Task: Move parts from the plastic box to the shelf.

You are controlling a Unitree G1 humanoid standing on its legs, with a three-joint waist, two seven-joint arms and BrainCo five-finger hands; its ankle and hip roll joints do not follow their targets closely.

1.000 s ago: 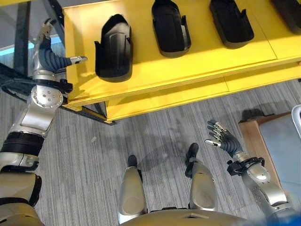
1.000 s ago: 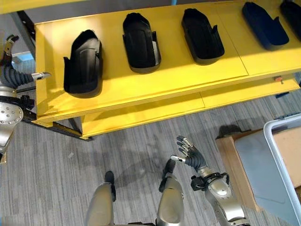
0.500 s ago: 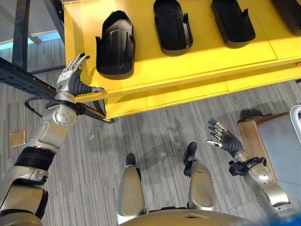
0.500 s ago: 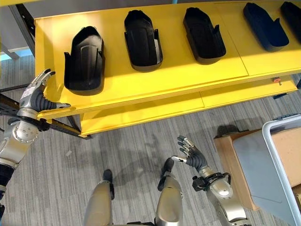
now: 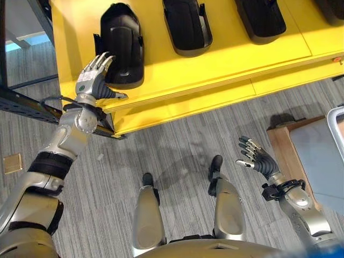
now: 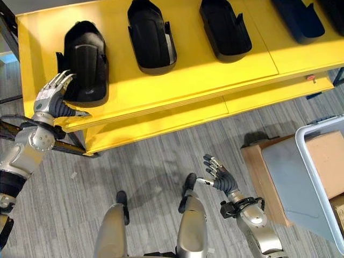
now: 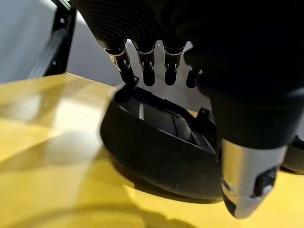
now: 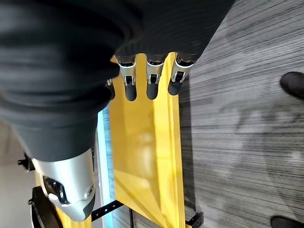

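Left hand (image 5: 92, 81) fingers spread, beside black moulded part (image 5: 121, 44) at shelf (image 5: 226, 59) 9 o'clock; rigid, light, probably slick: grip side walls. Right hand (image 5: 258, 161) fingers spread, empty.

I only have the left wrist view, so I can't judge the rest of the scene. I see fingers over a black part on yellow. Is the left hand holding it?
Observer: No. From the head camera the left hand is open, fingers straight, at the near end of the leftmost black part on the yellow shelf.
Operator: Are there other parts up there?
Observer: Yes, more black parts lie in a row along the shelf; the next one sits to the right of the first.
Operator: And the right hand?
Observer: The right hand is open and empty, high over the grey floor, near the shelf's height.
Operator: Where's the plastic box?
Observer: A grey box sits at the right edge.
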